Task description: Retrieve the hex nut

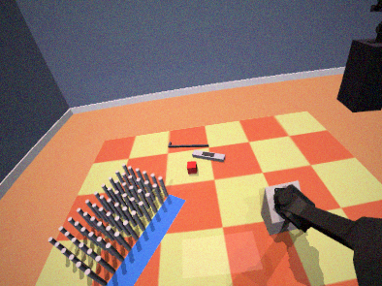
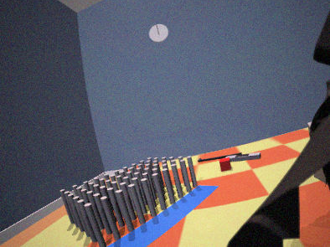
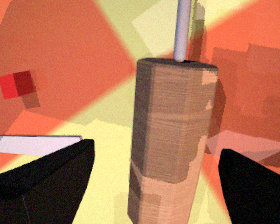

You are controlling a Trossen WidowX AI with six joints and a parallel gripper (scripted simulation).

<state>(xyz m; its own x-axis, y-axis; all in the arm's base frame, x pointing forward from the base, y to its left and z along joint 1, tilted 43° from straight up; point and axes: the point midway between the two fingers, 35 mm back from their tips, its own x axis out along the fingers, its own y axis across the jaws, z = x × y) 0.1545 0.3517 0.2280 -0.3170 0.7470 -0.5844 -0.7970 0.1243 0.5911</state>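
While straddling the wooden handle with gripper parted, nothing grasped; probably centring for an even grip, to reach between spacers without crowding them. Cannot make out the nut in any view.

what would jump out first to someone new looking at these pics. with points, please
The first catch is probably the dense field of standing metal spacers (image 1: 127,207) (image 2: 133,200), with a bright blue strip (image 1: 154,243) (image 2: 173,217) along one side on the orange and yellow checks. Next comes the small red cube (image 1: 192,168) (image 2: 224,164) (image 3: 17,84) beyond the strip's far end. Up close, a wooden handle (image 3: 170,120) stands out between the open gripper's fingers.
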